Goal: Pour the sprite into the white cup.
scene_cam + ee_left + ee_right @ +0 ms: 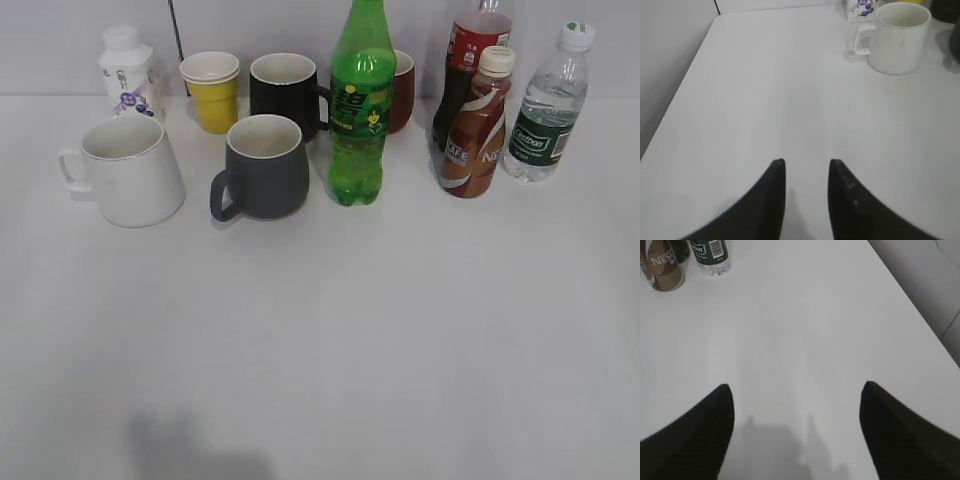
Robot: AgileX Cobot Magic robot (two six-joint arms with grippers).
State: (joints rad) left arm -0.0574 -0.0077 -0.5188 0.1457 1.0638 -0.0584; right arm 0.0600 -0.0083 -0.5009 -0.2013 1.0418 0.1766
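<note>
Sprite bottle [361,105] standing upright mid-table, right beside the grey mug [262,167] at its 9 o'clock, white mug [130,170] sitting further out at 9. Left gripper [806,162] hovering with fingers only narrowly apart, holding nothing. Right gripper [796,386] hanging spread wide over bare table [805,325], Nescafe bottle [662,265] up at 11.

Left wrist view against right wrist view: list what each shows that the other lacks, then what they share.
Only the left wrist view shows the white cup, the small purple-labelled bottle behind it and the left gripper, its jaws a narrow gap apart. Only the right wrist view shows the coffee bottle, the water bottle and the right gripper, wide open. Both show the white table; neither shows the sprite.
</note>
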